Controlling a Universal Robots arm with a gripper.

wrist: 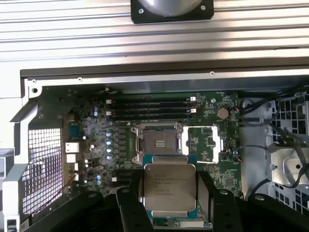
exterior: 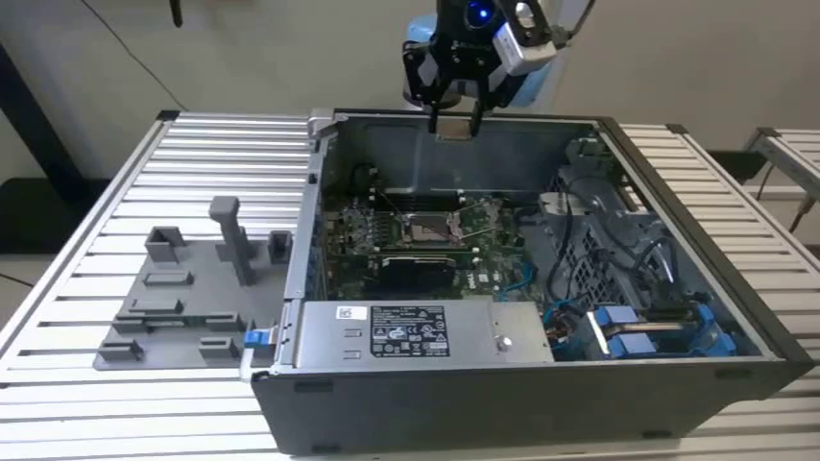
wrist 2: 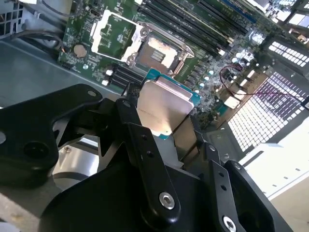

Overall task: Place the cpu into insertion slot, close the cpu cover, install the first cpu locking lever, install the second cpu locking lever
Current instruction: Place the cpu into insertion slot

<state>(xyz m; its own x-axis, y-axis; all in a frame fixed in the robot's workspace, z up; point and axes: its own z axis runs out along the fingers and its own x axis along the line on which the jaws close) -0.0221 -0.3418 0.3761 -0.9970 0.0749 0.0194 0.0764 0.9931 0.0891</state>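
Step 1 is in hand: the gripper (exterior: pixel 454 128) clamps the cpu (wrist: pixel 170 186) by its edges high over the open case (exterior: pixel 539 384), well apart from the bare insertion slot (wrist: pixel 158 144) whose cpu cover (wrist: pixel 205 143) lies flipped aside, so I'd say seating needs a square, level descent.

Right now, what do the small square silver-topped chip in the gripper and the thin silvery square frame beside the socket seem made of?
Small square chip: dull metal lid, judging by its soft sheen, on a teal-green board, probably laminate. Thin silvery square frame: likely bright sheet metal; it glints at the edges.
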